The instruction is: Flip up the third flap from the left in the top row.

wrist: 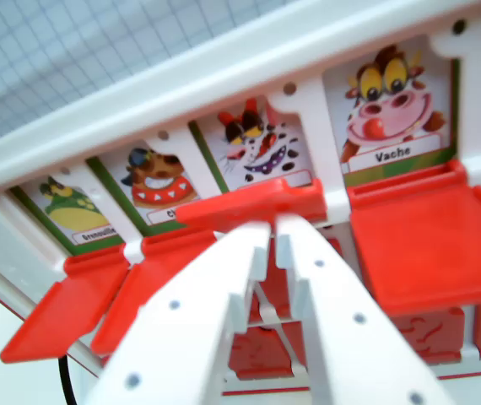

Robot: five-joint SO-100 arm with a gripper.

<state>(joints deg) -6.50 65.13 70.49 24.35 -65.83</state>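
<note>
In the wrist view, the white plastic end effector (272, 229) is sitting with its jaws nearly closed, gripping nothing, tips touching the underside of the third red plastic flap (253, 202). That flap is lying partly raised below the spotted-cat picture card (262, 139), just left of the "Vache" cow picture card (390, 105).

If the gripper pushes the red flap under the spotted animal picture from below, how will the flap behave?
The flap looks like stiff, thin plastic, so it should swing rather than bend. It seems hinged to the white frame, like its neighbours, so it probably turns upward. Its smooth face may let the gripper slide.
</note>
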